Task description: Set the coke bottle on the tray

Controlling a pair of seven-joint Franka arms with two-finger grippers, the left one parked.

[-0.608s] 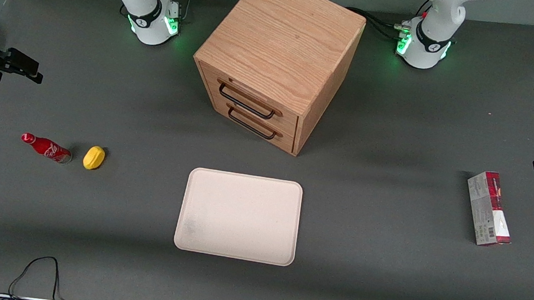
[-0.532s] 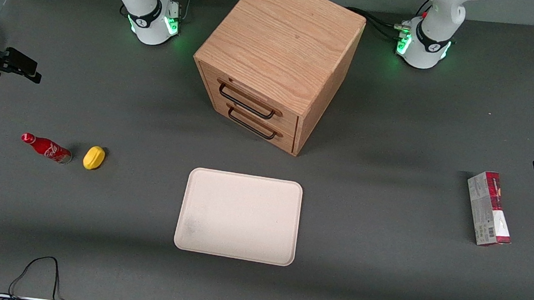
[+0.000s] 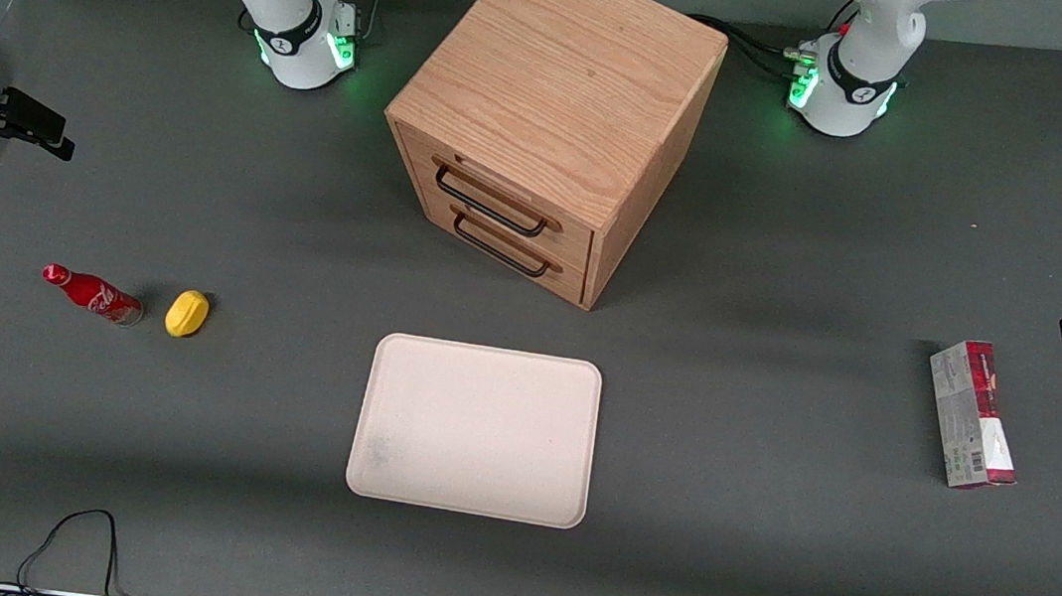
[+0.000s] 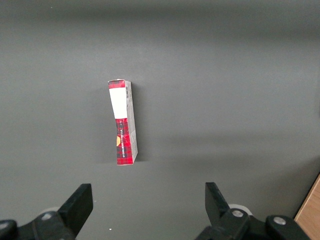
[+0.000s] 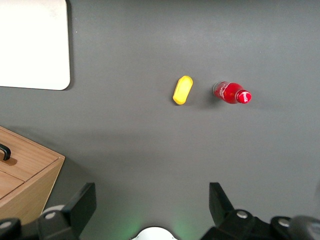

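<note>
The coke bottle (image 3: pixel 91 294) is small, red with white script, and lies on its side on the grey table toward the working arm's end; it also shows in the right wrist view (image 5: pixel 231 93). The cream-white tray (image 3: pixel 474 429) lies flat in front of the drawer cabinet, nearer the front camera; one corner shows in the right wrist view (image 5: pixel 35 47). My gripper (image 3: pixel 35 132) hangs high above the table at the working arm's end, farther from the front camera than the bottle. Its fingers (image 5: pixel 82 202) are spread wide apart and hold nothing.
A yellow lemon-shaped lump (image 3: pixel 187 313) lies beside the bottle's base, between bottle and tray (image 5: pixel 183 90). A wooden drawer cabinet (image 3: pixel 551 120) stands mid-table. A red-and-grey carton (image 3: pixel 972 414) lies toward the parked arm's end. A black cable (image 3: pixel 73 546) loops at the front edge.
My gripper has hardly moved. The bottle, lump and tray have not moved.
</note>
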